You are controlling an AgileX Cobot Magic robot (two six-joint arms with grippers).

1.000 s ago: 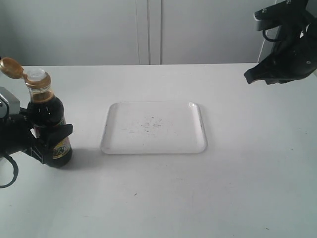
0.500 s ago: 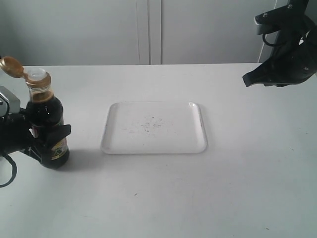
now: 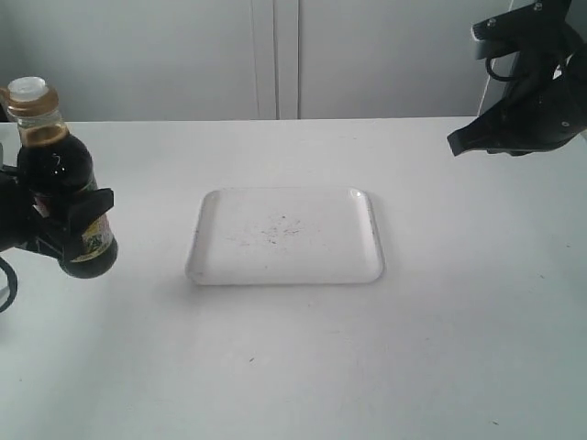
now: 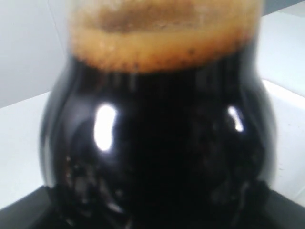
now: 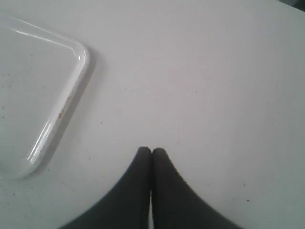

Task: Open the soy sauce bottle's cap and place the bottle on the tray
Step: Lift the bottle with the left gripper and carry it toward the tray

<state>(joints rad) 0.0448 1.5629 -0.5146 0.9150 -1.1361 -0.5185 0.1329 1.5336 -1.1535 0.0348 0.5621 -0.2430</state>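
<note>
The soy sauce bottle point(image 3: 53, 170), dark with a red and yellow label, hangs a little above the table at the far left, leaning slightly. My left gripper point(image 3: 71, 229) is shut on its lower body. The white spout point(image 3: 27, 88) stands bare above the golden collar point(image 3: 33, 101); the flipped cap does not show. In the left wrist view the dark bottle point(image 4: 157, 138) fills the picture. The white tray point(image 3: 206, 266) lies flat at the table's middle with nothing on it. My right gripper point(image 3: 457, 145) point(image 5: 151, 151) hovers shut and holds nothing, high at the right, beyond the tray's corner point(image 5: 80, 62).
The white table point(image 3: 367, 367) stretches around the tray. A pale wall with cabinet seams point(image 3: 275, 55) runs along the back. The left arm's black cable point(image 3: 7, 284) loops at the left edge.
The left gripper has raised the bottle and carried it up and to the left in the exterior view. The flipped cap has dropped from sight. The right gripper has barely moved.
</note>
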